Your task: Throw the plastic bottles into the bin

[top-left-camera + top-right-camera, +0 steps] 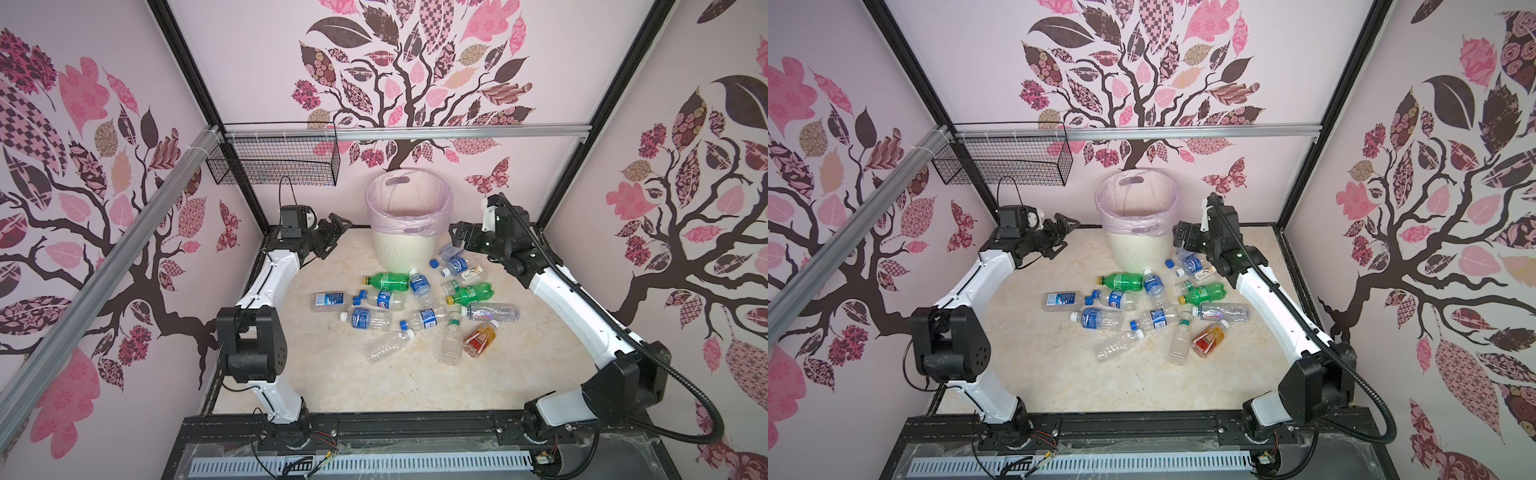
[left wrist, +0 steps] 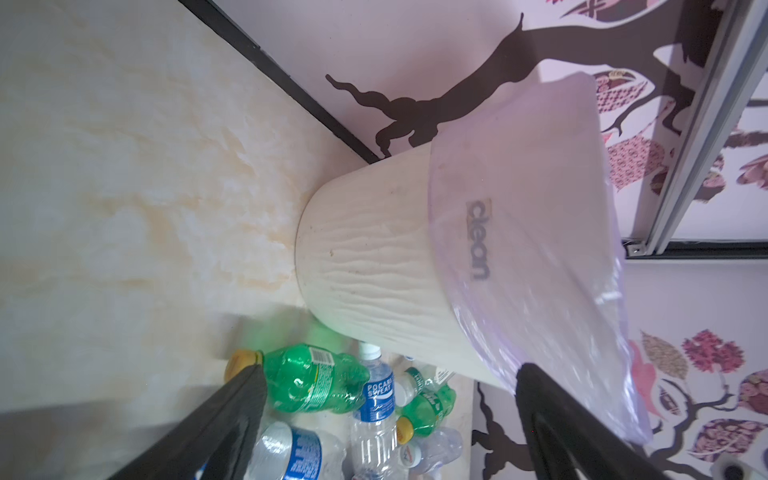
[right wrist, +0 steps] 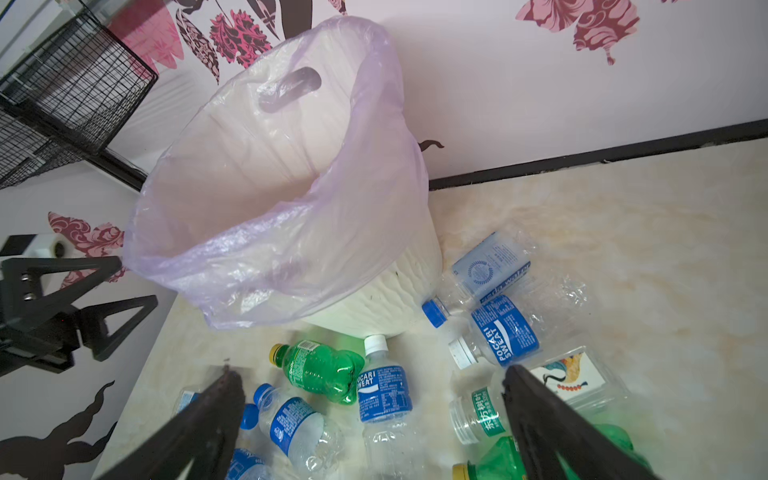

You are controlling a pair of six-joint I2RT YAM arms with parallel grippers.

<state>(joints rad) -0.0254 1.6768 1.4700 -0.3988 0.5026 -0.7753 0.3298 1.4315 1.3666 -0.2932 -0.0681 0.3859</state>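
The bin (image 1: 409, 251) (image 1: 1138, 255), cream-white, ribbed and lined with a pale pink bag, stands at the back middle of the table. Several plastic bottles (image 1: 415, 307) (image 1: 1142, 309) lie in a loose pile in front of it and to its right. Two are green (image 1: 386, 281) (image 1: 471, 293) and one is orange-red labelled (image 1: 480, 338). My left gripper (image 1: 336, 235) (image 2: 388, 370) hovers open just left of the bin, empty. My right gripper (image 1: 459, 237) (image 3: 370, 372) hovers open just right of the bin, above the nearest bottles, holding nothing.
A black wire mesh basket (image 1: 274, 160) (image 1: 1003, 160) hangs on the rail at the back left, above the left gripper. Patterned walls close in three sides. The marble tabletop (image 1: 374, 386) shows bare in front of the pile.
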